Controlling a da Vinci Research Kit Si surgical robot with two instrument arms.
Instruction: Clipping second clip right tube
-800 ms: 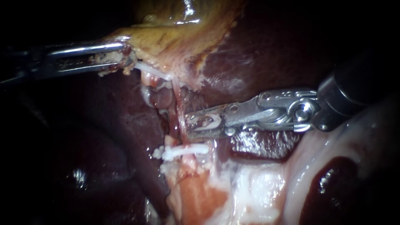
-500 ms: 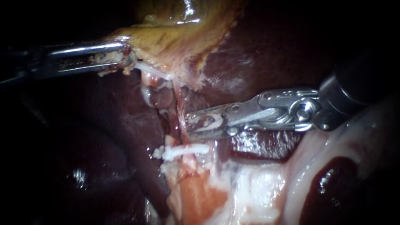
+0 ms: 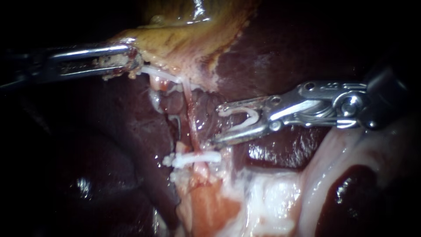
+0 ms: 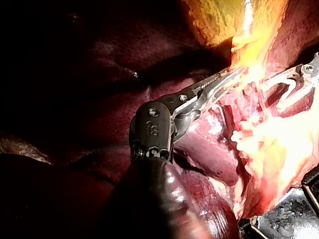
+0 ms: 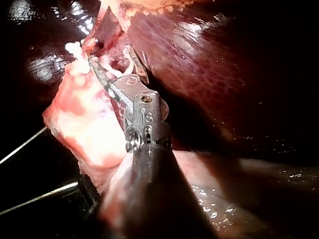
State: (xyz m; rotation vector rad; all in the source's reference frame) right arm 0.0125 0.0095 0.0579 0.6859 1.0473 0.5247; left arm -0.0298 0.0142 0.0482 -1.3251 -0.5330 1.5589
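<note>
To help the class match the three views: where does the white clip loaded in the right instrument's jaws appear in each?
Endoscope: loaded clip right of centre, held by the right instrument in its jaws.
Left wrist: loaded clip beyond the left instrument, which grips the gallbladder.
Right wrist: loaded clip between that instrument's own jaws.
Shared landmark: the right instrument's metal jaws around it.
</note>
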